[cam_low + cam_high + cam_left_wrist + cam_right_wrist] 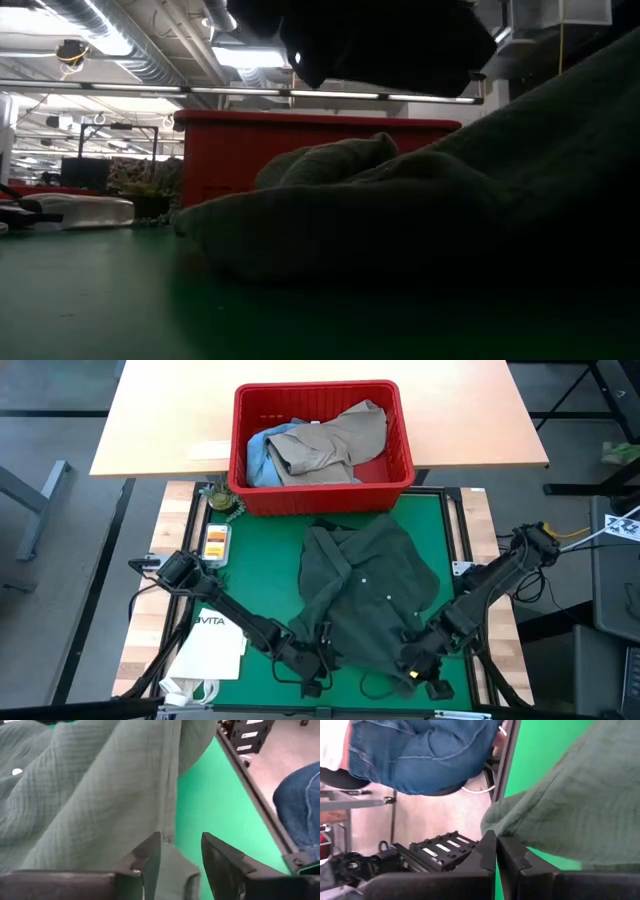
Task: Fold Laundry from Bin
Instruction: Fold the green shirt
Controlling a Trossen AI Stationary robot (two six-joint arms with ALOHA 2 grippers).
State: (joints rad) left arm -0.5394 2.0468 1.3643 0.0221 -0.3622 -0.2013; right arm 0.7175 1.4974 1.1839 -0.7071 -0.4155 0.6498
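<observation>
The dark green buttoned shirt (365, 590) lies crumpled on the green mat (270, 570), in front of the red bin (320, 495). The bin holds a khaki garment (335, 440) and a light blue one (258, 455). My left gripper (312, 665) stands open at the shirt's near left edge, and a strip of shirt cloth (175, 865) lies in the gap between its fingers (150, 852). My right gripper (415, 665) is shut at the shirt's near right edge. In the low view the shirt (400, 200) is a dark mound in front of the bin (230, 150). My left gripper has shirt cloth between its open fingers; whether either finger touches it, I cannot tell. My right gripper pinches an outer edge of the shirt (492, 822) between its two fingertips, slanting down from the table's near right. The cloth beside the fingers is raised off the mat.
A white paper bag printed VITA (215, 645) lies at the near left of the mat. A small plant (220, 500) and an orange-labelled item (215, 540) sit at the mat's left edge. A person in blue jeans (420, 755) is close to the table's near edge.
</observation>
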